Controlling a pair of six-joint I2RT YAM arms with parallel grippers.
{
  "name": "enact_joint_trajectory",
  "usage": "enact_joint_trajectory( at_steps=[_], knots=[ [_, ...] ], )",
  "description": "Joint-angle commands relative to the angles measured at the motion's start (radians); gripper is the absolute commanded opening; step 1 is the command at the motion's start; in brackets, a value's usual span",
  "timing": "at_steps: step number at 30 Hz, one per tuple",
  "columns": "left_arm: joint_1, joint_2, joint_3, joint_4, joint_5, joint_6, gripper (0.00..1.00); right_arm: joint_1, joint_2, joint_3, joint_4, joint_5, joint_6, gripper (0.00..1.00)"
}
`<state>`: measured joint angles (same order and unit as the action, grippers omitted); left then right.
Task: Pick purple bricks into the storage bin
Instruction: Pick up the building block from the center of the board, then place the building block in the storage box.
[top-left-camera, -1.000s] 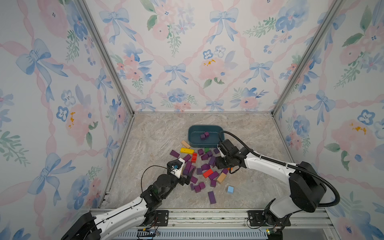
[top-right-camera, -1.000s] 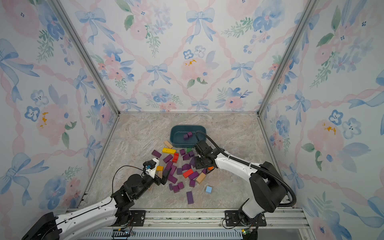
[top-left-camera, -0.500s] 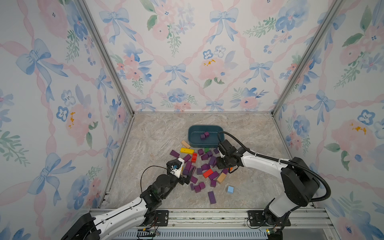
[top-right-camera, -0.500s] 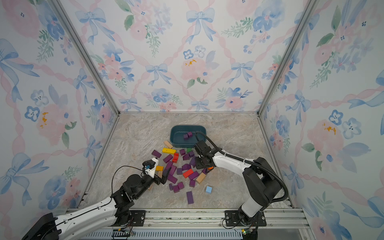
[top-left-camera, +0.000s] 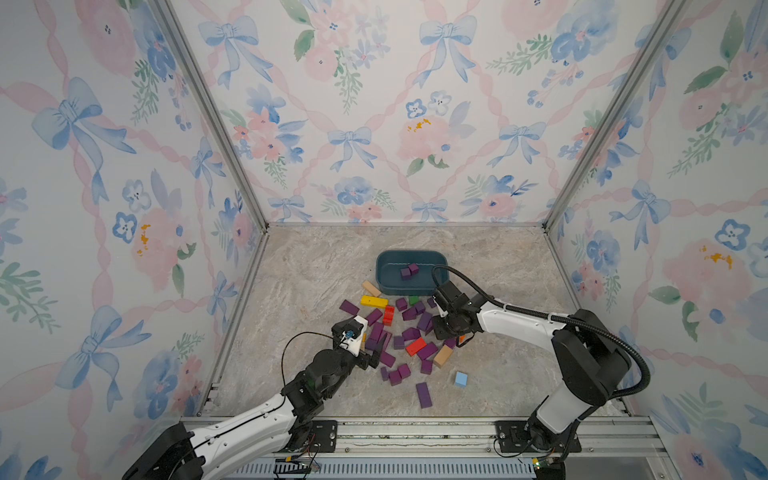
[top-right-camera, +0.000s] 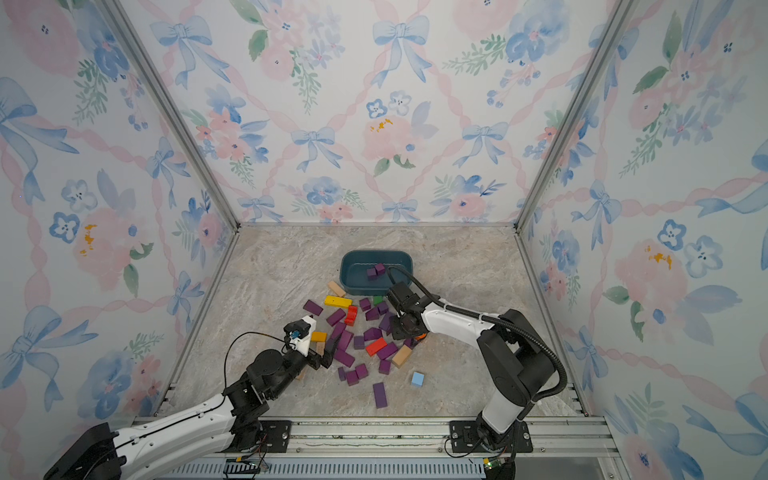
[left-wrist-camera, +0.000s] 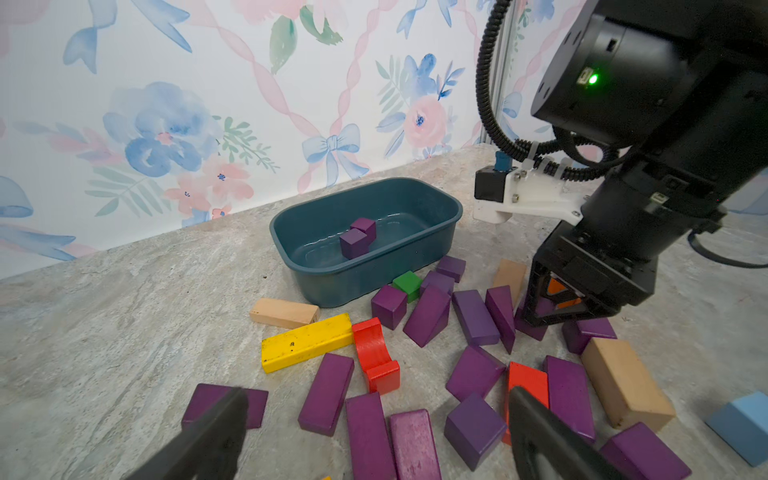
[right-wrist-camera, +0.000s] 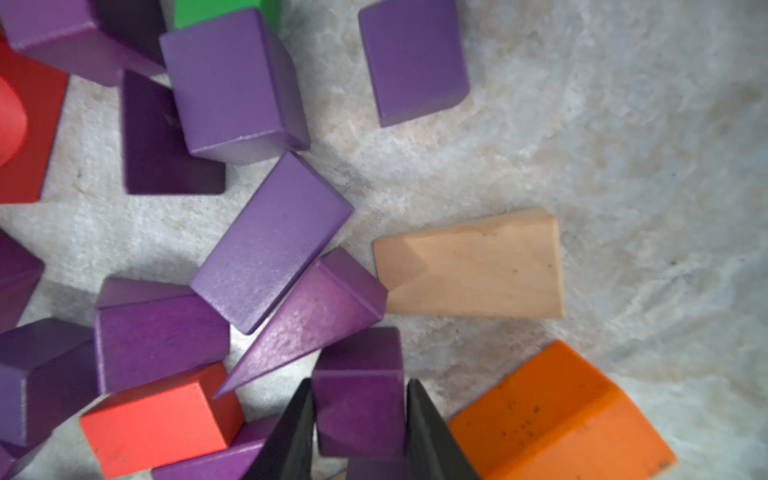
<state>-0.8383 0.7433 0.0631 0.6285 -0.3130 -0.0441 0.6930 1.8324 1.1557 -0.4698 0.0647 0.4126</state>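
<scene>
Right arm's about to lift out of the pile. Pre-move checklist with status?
1. Right claw is on a purple brick, not another colour: ok.
2. Fingers flush against both its sides: ok.
3. Neighbours clear of the lift: cannot tell; orange block and purple wedge crowd the fingers.
4. Storage bin has room: ok, only two bricks inside.
5. Left claw open, empty, off the route to the bin: ok.

Pastel floral and bow wallpaper walls, grey-beige marbled floor, aluminium corner posts, soft even light
</scene>
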Motion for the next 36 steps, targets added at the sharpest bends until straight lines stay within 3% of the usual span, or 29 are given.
enact_joint_trajectory(
  at_steps=[1,10,19,33,36],
  knots=[
    [-0.007,-0.001,-0.011,0.030,-0.015,0.022,0.98,-0.006,0.016,0.014,-0.002,0.021,-0.010,0.32],
    [-0.007,0.009,-0.011,0.034,-0.015,0.023,0.98,-0.026,-0.044,0.023,-0.040,0.012,-0.011,0.31],
    [-0.007,0.022,-0.012,0.043,0.002,0.016,0.98,-0.034,-0.115,0.146,-0.074,-0.004,-0.032,0.32],
    [-0.007,0.017,-0.014,0.046,0.016,0.010,0.98,-0.173,0.199,0.516,-0.039,-0.109,0.003,0.33],
    [-0.005,0.027,-0.012,0.046,-0.042,-0.013,0.98,-0.188,0.225,0.536,-0.029,-0.103,0.012,0.44]
  ],
)
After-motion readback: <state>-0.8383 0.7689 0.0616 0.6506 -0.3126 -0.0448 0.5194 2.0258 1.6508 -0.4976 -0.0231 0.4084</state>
